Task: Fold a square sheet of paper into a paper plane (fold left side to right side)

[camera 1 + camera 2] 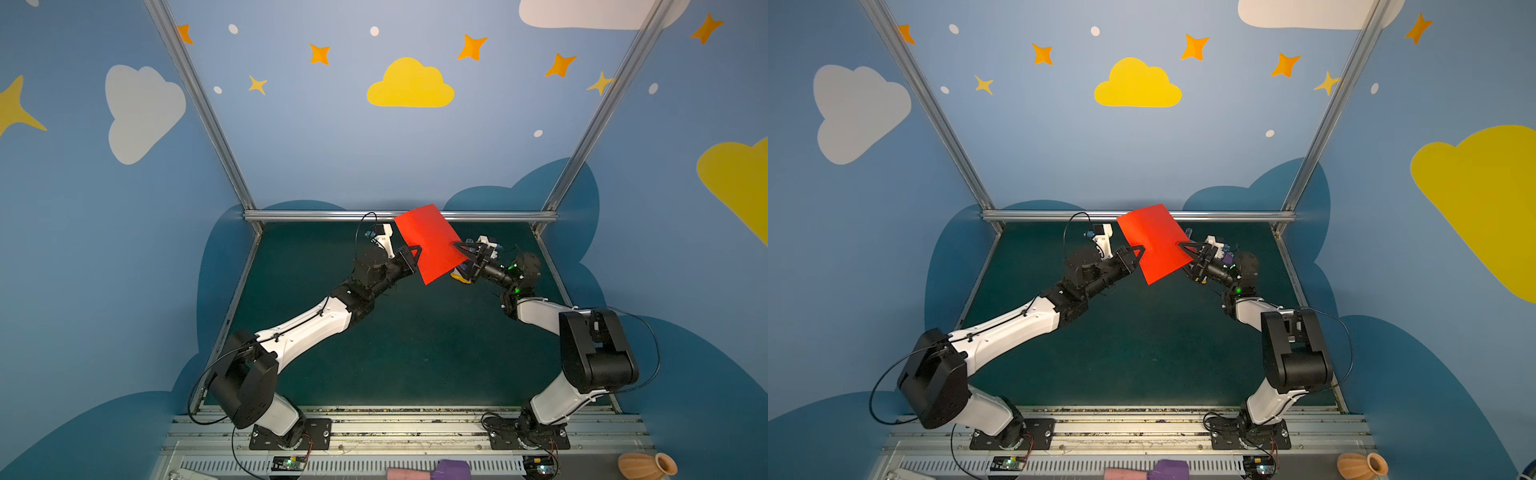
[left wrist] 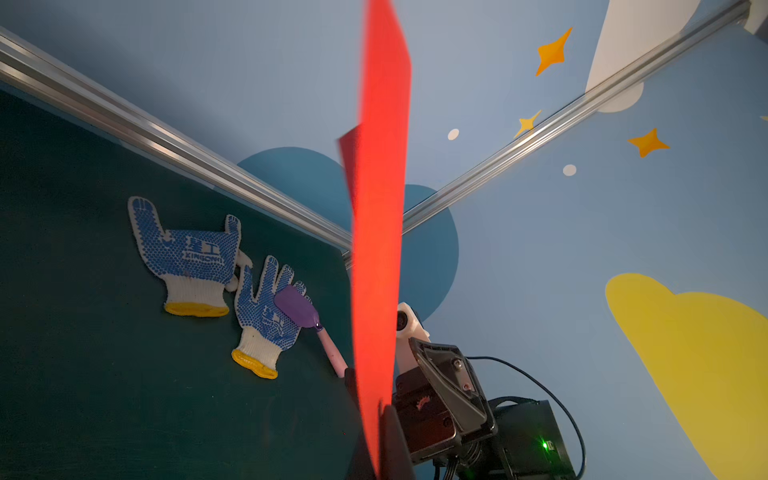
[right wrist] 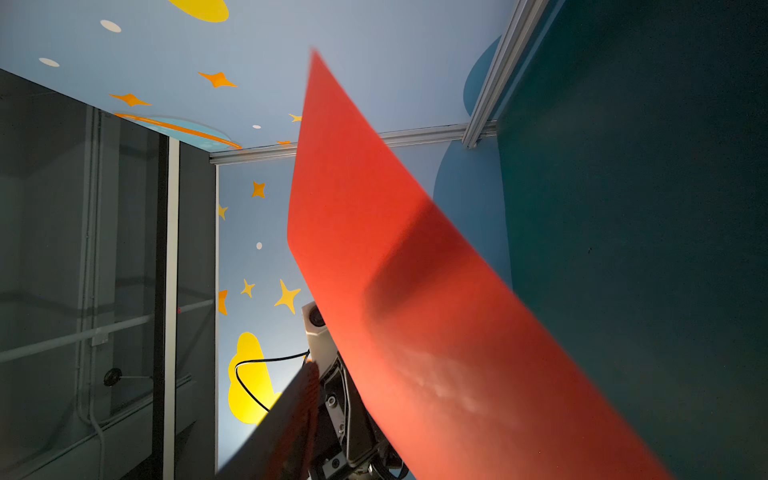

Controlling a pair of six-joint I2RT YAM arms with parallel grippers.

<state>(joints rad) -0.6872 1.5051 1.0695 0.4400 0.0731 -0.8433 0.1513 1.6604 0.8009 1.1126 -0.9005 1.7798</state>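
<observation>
The square sheet of paper is bright red and hangs tilted in the air above the far part of the green mat, seen in both top views. My left gripper is shut on its left edge; in the left wrist view the sheet runs up from the closed jaws. My right gripper straddles the sheet's right edge. In the right wrist view one finger stands apart from the paper, and the other is hidden behind it. No paper plane shape shows.
Two blue-dotted white gloves and a purple-and-pink toy spatula lie on the mat below the right gripper. An aluminium rail bounds the mat's far edge. An orange vase and a pink-purple object lie at the front.
</observation>
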